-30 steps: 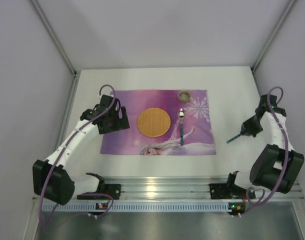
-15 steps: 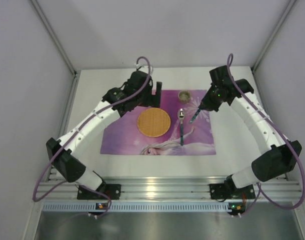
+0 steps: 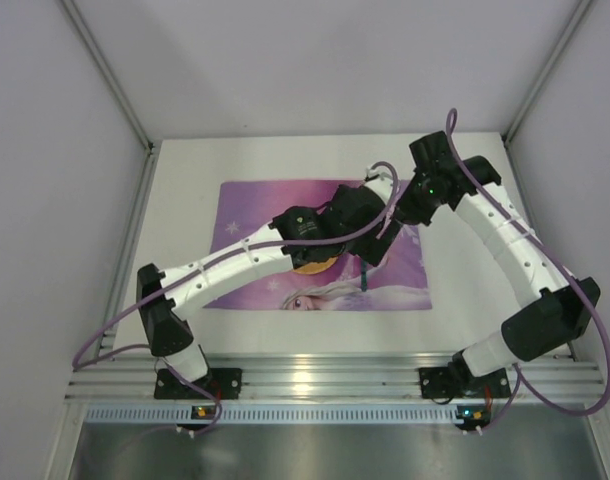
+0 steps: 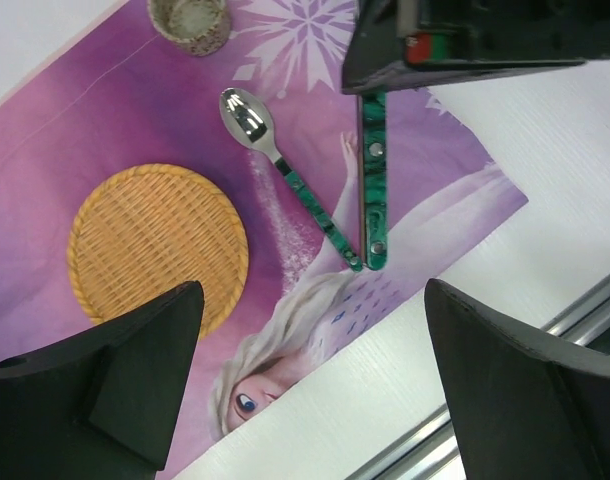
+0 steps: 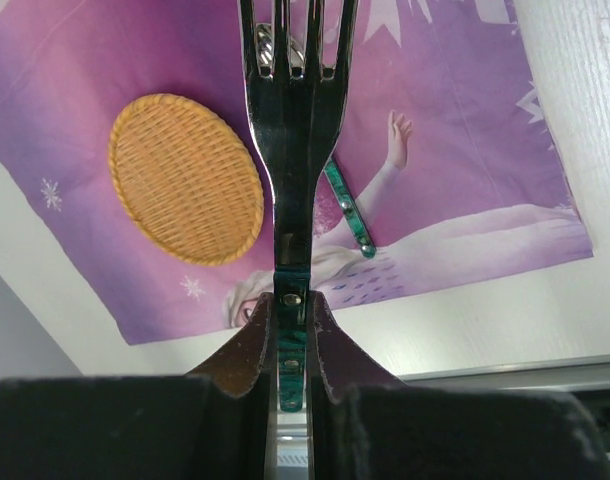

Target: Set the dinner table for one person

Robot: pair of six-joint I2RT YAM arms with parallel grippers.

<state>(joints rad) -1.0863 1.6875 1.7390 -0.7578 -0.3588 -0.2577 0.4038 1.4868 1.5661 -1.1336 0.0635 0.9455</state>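
The white dinner table carries a purple placemat. My right gripper is shut on a green-handled fork, held over the mat's right part. In the left wrist view the fork's handle hangs right beside the spoon lying on the mat. My left gripper reaches across the mat, open wide and empty, above the mat's middle. A round wicker plate lies left of the spoon. The top view shows only part of that plate under my left arm.
A small grey cup stands at the mat's far edge, hidden under the arms in the top view. The ribbed aluminium rail runs along the table's near edge. Grey walls close in the left, right and back.
My left arm swung from the mat's left side across it to the right, over the wicker plate. My right arm carried the fork from the table's right side over the mat, beside the spoon.
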